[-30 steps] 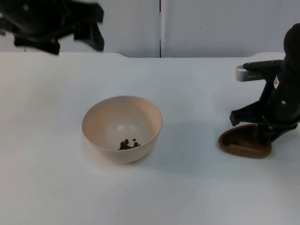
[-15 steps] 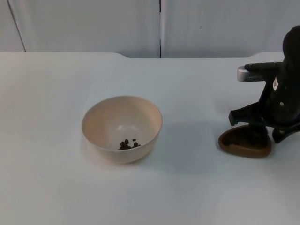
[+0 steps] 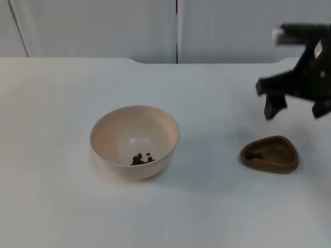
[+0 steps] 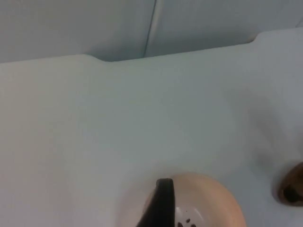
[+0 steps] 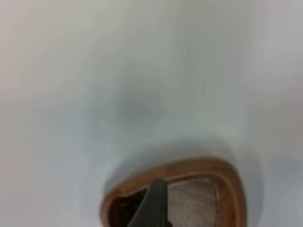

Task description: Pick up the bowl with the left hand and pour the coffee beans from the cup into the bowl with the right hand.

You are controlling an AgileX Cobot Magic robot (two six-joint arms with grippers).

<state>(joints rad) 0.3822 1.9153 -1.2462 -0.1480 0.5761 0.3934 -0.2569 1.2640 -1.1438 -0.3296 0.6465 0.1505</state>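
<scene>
The left gripper looks down from above and behind the bowl; one black fingertip stands over the bowl's near rim, and whether the fingers are spread or closed cannot be told. This arm is still drawing up and away, well off the table.

The bowl stands upright, below and ahead of the left gripper, and far off to the left of the right gripper. It is cream, rounded and thin-walled, probably light plastic or melamine: stiff, smooth, likely to slip. A pinch across the rim, one finger inside and one outside, seems the surest hold. A few coffee beans lie on its floor toward the front wall; they are loose and would roll if the bowl tilted.

The cup sits directly beneath the right gripper, free of it. It is a brown, shallow, rounded-triangular dish, upright, with a dark trace in one corner of its interior; whether beans remain there cannot be told. It looks light and rigid, its low wall giving little to grip, so a hold across the rim at a narrow end would suit.

The right gripper hangs above the cup with fingers pointing down and spread apart, holding nothing. Judging by this, the pour is done and both vessels are set down.
</scene>
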